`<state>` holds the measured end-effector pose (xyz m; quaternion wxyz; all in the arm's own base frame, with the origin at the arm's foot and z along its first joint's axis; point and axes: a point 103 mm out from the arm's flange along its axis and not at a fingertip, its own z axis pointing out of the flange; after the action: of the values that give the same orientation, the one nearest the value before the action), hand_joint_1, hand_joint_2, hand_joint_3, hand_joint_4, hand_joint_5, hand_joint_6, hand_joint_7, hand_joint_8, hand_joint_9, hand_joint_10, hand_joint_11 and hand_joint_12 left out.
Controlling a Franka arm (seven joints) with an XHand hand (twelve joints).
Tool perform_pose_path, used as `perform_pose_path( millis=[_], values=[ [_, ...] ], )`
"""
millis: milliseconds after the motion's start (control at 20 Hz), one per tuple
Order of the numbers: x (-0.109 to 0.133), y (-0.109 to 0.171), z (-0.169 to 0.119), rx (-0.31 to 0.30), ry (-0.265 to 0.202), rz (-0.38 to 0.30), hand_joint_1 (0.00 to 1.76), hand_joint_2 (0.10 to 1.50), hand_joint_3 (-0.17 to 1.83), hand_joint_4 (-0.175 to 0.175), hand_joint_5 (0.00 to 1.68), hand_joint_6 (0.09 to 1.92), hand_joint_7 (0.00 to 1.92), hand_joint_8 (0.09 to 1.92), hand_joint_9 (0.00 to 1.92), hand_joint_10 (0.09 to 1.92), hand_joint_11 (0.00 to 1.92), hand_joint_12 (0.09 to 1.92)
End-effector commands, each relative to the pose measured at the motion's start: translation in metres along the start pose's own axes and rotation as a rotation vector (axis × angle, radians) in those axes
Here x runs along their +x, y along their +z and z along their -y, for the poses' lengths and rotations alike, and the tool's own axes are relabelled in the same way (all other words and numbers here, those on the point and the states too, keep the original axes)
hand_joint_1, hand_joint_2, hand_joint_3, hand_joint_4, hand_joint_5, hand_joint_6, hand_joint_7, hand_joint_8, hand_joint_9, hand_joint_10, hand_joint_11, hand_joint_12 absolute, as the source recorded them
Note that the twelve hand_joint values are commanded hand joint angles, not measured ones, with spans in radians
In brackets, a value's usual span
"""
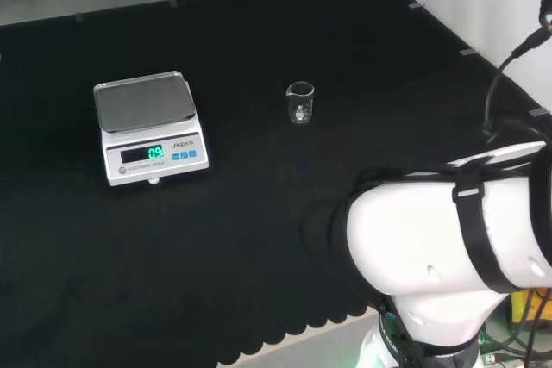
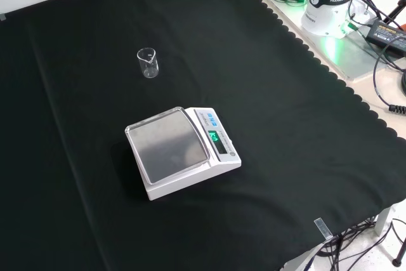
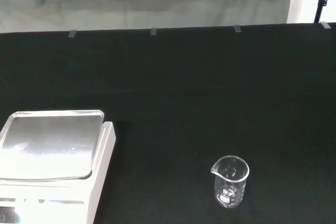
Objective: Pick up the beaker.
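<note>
Upright, clear beaker [image 1: 300, 102] [image 2: 148, 63] [image 3: 230, 181] alone on black cloth [image 1: 259, 213], scale [image 1: 147, 127] well apart, fingers' state impossible to tell

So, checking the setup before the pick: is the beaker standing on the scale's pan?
No, the beaker stands on the black cloth, apart from the scale.

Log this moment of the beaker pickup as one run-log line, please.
stage: before reach | beaker: upright on cloth, apart from scale, untouched | scale pan: bare

The scale [image 3: 50, 161] is cut off at the wrist view's edge.
</note>
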<state>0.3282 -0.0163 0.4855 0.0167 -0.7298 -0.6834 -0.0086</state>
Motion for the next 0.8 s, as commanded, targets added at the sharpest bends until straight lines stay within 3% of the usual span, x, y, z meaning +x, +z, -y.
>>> perform_pose_path(
  millis=[50,300,550,800],
  values=[
    [-0.096,0.087,-0.076,0.182,-0.022,-0.095,0.45,0.60,0.07,-0.084,0.00,0.09,0.00,0.27,0.00,0.83,0.12,1.58],
    [-0.123,0.116,-0.106,0.241,-0.038,-0.136,0.46,0.60,0.06,-0.114,0.00,0.09,0.00,0.24,0.00,0.82,0.12,1.58],
    [-0.137,0.150,-0.135,0.319,-0.029,-0.158,0.46,0.59,0.04,-0.052,0.00,0.09,0.00,0.21,0.00,0.80,0.14,1.58],
    [-0.146,0.184,-0.159,0.347,-0.016,-0.196,0.43,0.58,0.03,-0.051,0.00,0.09,0.00,0.09,0.00,0.70,0.10,1.59]
  ],
)
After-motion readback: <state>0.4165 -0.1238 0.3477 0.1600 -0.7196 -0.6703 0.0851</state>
